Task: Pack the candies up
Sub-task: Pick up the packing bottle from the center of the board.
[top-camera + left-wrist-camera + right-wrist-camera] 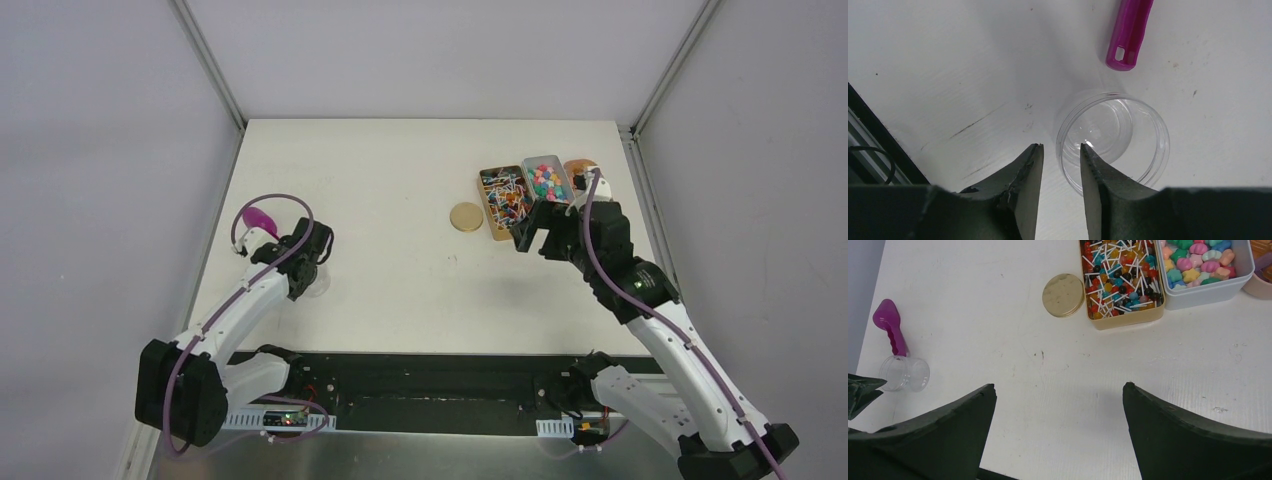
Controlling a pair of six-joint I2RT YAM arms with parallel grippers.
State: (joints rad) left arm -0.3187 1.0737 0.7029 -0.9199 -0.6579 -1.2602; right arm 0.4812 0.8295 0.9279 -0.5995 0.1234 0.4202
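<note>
Left wrist: left fingers, parted, astride jar rim; right wrist: candies in tin.

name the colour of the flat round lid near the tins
Flat round lid: gold, clearest in right wrist view.
</note>
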